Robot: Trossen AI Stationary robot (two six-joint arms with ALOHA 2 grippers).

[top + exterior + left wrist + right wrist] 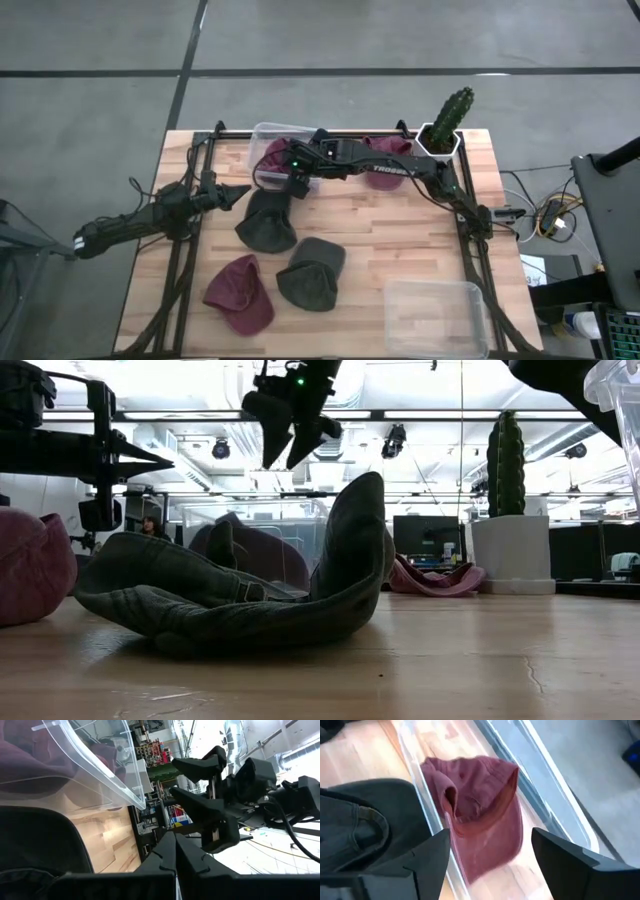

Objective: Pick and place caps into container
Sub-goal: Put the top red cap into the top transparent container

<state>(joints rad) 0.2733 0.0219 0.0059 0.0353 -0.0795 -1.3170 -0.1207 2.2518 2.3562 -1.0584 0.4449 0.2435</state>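
Right end effector wide open and empty above a maroon cap in the clear container, left end effector closed, empty, beside an olive cap on the desk

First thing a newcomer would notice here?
The right gripper, open, hangs over the clear container at the table's far edge, where a maroon cap already lies. Just beside the container sits a dark olive cap; another olive cap and a second maroon cap lie nearer the front. The left gripper waits, shut, at the left.
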